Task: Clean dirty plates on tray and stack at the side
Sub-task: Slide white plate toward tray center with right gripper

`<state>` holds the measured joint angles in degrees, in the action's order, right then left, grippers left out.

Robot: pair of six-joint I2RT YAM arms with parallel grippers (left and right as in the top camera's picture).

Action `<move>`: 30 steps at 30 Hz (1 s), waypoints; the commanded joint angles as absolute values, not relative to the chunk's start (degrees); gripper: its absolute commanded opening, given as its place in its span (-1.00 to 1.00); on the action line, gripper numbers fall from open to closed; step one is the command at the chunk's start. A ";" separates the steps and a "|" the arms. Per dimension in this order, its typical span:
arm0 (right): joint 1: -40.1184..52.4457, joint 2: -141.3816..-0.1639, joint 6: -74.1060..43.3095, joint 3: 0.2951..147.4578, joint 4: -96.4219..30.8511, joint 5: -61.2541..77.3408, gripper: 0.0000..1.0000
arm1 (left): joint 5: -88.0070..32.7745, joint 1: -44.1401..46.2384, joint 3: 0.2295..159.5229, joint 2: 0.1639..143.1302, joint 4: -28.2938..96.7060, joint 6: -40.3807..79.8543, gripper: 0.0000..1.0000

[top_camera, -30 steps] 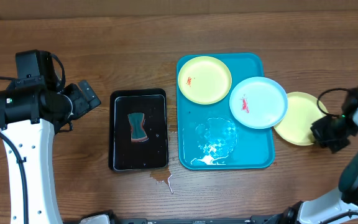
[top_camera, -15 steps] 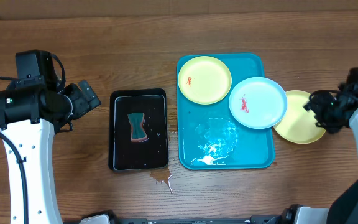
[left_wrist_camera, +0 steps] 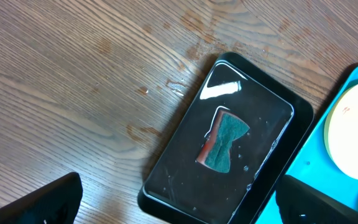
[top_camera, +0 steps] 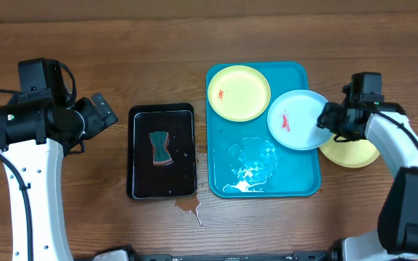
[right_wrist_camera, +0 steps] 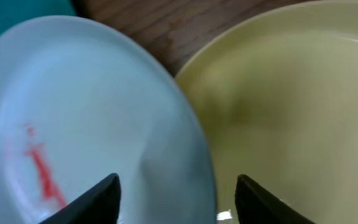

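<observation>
The turquoise tray (top_camera: pixel 296 177) holds a pale yellow plate (top_camera: pixel 239 92) with a red smear at its back left. A pale blue plate (top_camera: pixel 296 119) with a red smear overlaps the tray's right rim. A second yellow plate (top_camera: pixel 355 147) lies on the table right of the tray, partly under the blue one. My right gripper (top_camera: pixel 327 119) is open, low over the blue plate's right edge; in the right wrist view its fingers (right_wrist_camera: pixel 98 199) straddle the blue plate's (right_wrist_camera: pixel 73 112) rim beside the yellow plate (right_wrist_camera: pixel 291 106). My left gripper (top_camera: pixel 104 112) is open and empty, left of the black tray.
A black tray (top_camera: pixel 162 177) with a teal and brown sponge (top_camera: pixel 161 148) stands left of the turquoise tray; the left wrist view shows it (left_wrist_camera: pixel 179 174) too. A puddle of water (top_camera: pixel 251 163) lies in the turquoise tray's front half. A small spill (top_camera: pixel 189 209) marks the table.
My right gripper has swung from the table's right edge leftward over the off-tray yellow plate to the blue plate's right rim. The left arm and the plates have not moved.
</observation>
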<state>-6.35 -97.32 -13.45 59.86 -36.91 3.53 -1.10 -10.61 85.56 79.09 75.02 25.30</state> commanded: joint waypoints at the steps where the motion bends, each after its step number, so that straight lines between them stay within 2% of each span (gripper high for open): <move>1: -6.48 -99.20 -13.72 59.72 -36.27 -1.28 -0.21 | -1.08 -10.85 86.19 78.76 74.94 25.28 1.00; 2: -6.48 -99.37 -13.72 59.72 -36.62 -1.06 -0.53 | -1.08 -10.85 86.19 78.76 74.94 25.28 0.99; 4: -6.44 -99.24 -13.69 59.86 -37.78 0.14 -0.92 | -1.08 -10.85 86.19 78.76 74.94 25.28 1.00; 16: -5.91 -87.26 -13.69 64.58 -52.47 9.21 -0.92 | -1.08 -10.85 86.19 78.76 74.94 25.28 0.99; 22: -0.99 -84.25 -13.69 63.55 -59.79 10.81 -0.92 | -1.08 -10.85 86.19 78.76 74.94 25.28 1.00; 26: 6.20 -84.33 -17.91 58.63 -56.88 10.79 -0.92 | -1.08 -10.85 86.19 78.76 74.94 25.28 1.00; 30: 14.61 -84.47 -25.12 50.72 -47.00 10.59 -0.92 | -1.08 -10.85 86.19 78.76 74.94 25.28 1.00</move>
<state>10.13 -84.33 -18.94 55.16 -49.82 9.87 -1.10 -10.61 85.56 79.09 75.02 25.30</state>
